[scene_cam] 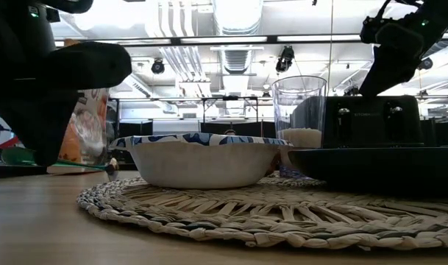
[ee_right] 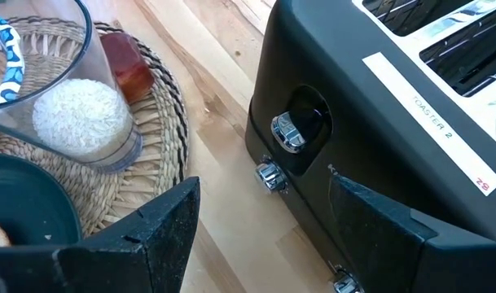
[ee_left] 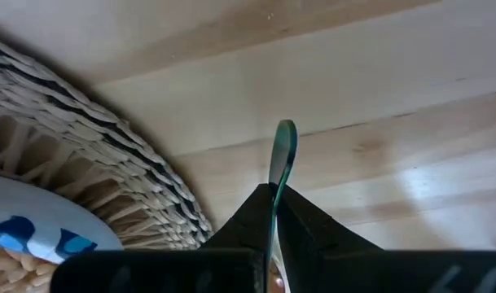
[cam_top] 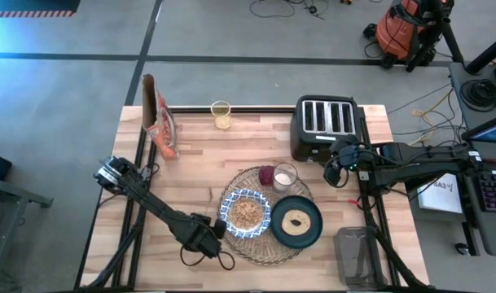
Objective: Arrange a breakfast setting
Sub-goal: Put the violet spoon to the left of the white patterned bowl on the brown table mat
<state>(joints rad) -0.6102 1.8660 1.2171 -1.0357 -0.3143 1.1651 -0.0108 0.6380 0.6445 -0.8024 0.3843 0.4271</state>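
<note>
Wooden planks make up the table (cam_top: 199, 163), on which one black toaster (cam_top: 325, 126) with four slots is set at the far right. One round woven placemat (cam_top: 260, 248) is laid at the near middle, and most of the setting is already gathered on it. One dark teal plate (cam_top: 296, 221) is seen on the mat's right part, with a pale ring-shaped item of food on it. One blue-and-white bowl (cam_top: 246, 212), filled with brownish cereal, is placed just left of the plate. One clear glass (cam_top: 285, 176) holding something white is stood at the mat's far edge, with one small dark red object (cam_top: 266, 175) just beside it. One orange-brown cereal bag (cam_top: 159, 122) is stood at the far left, and a second small glass (cam_top: 221, 114) with yellowish liquid is left at the far edge, well apart from the mat.

The left gripper (cam_top: 217, 230) is held low just beside the mat's left edge, its jaws closed on a thin teal utensil (ee_left: 282, 159) whose end is poked out over bare wood. The right gripper (cam_top: 335, 171) is hung by the toaster's front, jaws spread and empty.

The setting is judged nearly finished: the utensil is not yet laid down, and the far glass may remain to be brought in.
</note>
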